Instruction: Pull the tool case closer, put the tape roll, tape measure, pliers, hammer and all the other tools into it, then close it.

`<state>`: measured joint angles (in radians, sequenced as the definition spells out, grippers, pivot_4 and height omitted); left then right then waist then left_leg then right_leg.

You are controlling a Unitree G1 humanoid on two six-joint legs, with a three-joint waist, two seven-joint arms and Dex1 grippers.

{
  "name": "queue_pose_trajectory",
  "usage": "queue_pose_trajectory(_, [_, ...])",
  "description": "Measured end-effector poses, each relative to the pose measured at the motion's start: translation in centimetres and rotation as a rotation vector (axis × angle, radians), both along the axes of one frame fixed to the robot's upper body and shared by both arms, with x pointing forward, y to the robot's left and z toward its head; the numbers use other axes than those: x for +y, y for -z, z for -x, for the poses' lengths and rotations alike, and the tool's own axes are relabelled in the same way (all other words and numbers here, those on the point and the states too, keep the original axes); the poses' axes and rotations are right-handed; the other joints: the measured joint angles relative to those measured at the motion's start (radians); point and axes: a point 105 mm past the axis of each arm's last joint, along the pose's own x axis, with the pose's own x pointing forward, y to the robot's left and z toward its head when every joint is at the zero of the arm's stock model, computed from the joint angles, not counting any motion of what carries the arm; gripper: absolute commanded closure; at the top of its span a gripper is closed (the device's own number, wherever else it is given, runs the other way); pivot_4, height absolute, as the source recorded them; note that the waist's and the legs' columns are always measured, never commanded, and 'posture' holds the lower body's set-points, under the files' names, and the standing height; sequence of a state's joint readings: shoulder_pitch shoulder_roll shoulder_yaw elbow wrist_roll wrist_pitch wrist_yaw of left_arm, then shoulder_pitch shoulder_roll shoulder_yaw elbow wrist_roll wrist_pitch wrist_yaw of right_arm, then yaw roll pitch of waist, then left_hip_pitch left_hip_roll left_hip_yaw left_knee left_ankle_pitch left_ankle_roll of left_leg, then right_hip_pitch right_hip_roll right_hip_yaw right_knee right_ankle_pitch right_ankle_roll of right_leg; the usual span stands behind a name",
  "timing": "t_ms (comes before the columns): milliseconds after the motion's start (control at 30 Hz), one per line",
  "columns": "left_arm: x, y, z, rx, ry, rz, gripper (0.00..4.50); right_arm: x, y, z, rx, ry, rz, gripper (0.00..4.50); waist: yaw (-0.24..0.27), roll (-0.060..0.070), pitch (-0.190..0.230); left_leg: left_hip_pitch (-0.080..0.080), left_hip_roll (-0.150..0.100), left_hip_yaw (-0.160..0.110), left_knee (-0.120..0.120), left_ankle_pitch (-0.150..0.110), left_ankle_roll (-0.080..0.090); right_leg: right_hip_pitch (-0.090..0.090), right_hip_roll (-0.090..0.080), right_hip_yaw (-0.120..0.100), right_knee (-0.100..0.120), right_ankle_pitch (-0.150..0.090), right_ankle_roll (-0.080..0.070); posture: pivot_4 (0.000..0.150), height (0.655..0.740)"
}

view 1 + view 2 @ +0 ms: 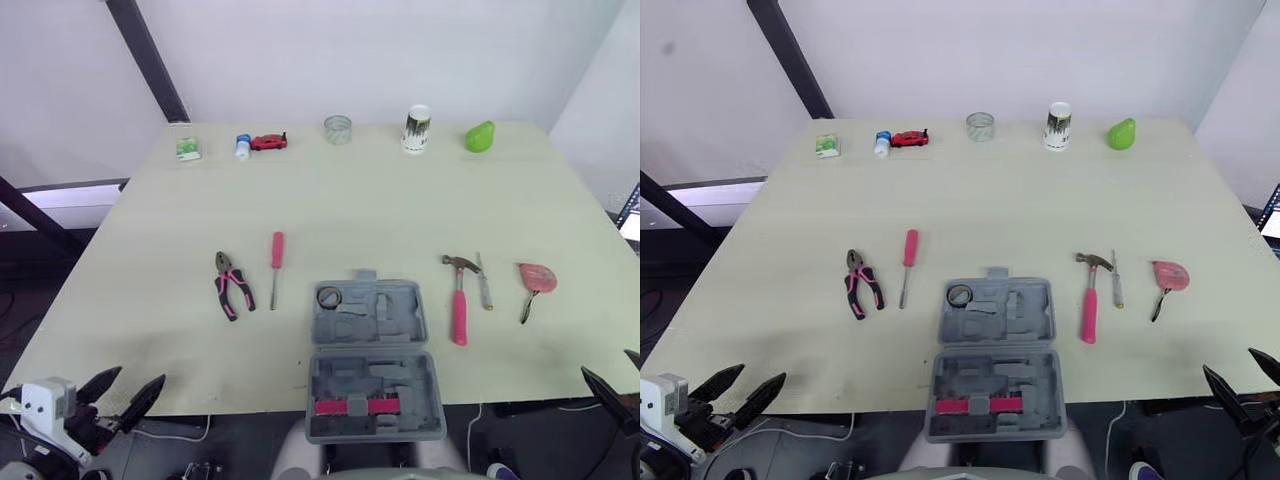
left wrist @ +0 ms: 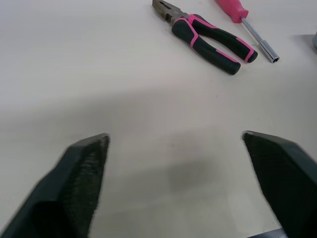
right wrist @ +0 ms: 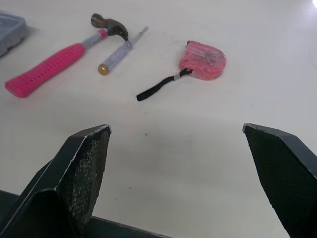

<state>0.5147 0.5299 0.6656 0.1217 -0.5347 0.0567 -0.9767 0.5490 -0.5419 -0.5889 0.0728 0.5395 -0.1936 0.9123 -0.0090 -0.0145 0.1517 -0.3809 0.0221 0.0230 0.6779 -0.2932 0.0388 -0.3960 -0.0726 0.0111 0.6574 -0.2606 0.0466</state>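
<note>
Up front, open grey tool case (image 1: 372, 356)

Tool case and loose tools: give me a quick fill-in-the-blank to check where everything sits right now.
The tool case lies ____, overhanging the near edge of the table.
The pliers and pink screwdriver lie on its ____ side.
The tape roll sits ____ the case.
Farthest right, beyond the hammer, lies the pink ____.
Missing words: open; left; inside; tape measure.
</note>
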Motion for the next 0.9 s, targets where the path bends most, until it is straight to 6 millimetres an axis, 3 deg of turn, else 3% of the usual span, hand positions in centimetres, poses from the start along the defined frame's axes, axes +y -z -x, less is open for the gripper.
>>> queue_pose_trajectory(167, [-0.5, -0.2, -0.4, -0.013, 0.012, -0.004, 0.01, 0.5, -0.9, -0.8, -0.021, -0.002, 0.003, 0.00, 0.000, 0.000, 0.000, 0.000, 0.000, 0.000, -0.001, 0.000, 0.000, 0.000, 0.000, 0.000, 0.000, 0.000, 0.000, 0.150, 0.7400])
queue_pose_trajectory(267, [-2.8, -1.2, -2.4, -0.059, 0.109, -0.009, 0.01, 1.5, -2.3, -2.9, -0.071, 0.000, 0.000, 0.00, 0.002, 0.000, -0.001, 0.000, 0.000, 0.000, -0.001, 0.000, -0.001, 0.000, -0.001, 0.000, 0.000, 0.000, 0.000, 0.150, 0.7400])
queue_pose_trajectory(500, [-7.0, -5.1, -6.8, -0.137, 0.350, -0.064, 0.01, 3.5, -2.6, -5.8, -0.034, 0.028, -0.064, 0.00, 0.005, 0.001, -0.002, -0.001, 0.000, 0.000, -0.003, 0.000, 0.000, 0.000, -0.001, 0.000, -0.001, 0.000, -0.001, 0.150, 0.7400])
queue_pose_trajectory(533, [-8.5, -5.9, -7.5, -0.150, 0.428, -0.073, 0.01, 3.8, -2.7, -6.7, -0.038, 0.052, -0.079, 0.00, 0.004, 0.001, -0.002, -0.001, 0.000, 0.000, -0.003, 0.000, 0.000, 0.000, -0.001, 0.000, -0.001, 0.000, -0.001, 0.150, 0.7400])
queue_pose_trajectory(700, [-12.1, -7.1, -8.4, -0.132, 0.626, -0.052, 0.01, 3.6, -2.3, -8.2, -0.028, 0.159, -0.093, 0.00, -0.002, 0.003, -0.002, -0.002, -0.001, 0.000, -0.007, 0.001, -0.001, -0.002, 0.000, -0.001, -0.002, 0.000, -0.001, 0.150, 0.7400])
queue_pose_trajectory(767, [-15.2, -9.4, -9.5, -0.189, 0.775, -0.044, 0.01, 4.0, -1.7, -9.8, -0.022, 0.207, -0.120, 0.00, 0.000, 0.003, -0.002, -0.002, -0.001, 0.000, -0.006, 0.001, -0.002, -0.002, 0.000, -0.002, -0.001, 0.000, -0.001, 0.150, 0.7400])
queue_pose_trajectory(900, [-17.3, -11.1, -9.6, -0.205, 0.896, -0.019, 0.01, 3.5, -0.8, -10.6, 0.017, 0.272, -0.151, 0.00, -0.003, 0.005, -0.002, -0.002, -0.002, 0.001, -0.007, 0.001, -0.001, -0.002, 0.003, -0.002, -0.001, 0.001, 0.001, 0.150, 0.7400])
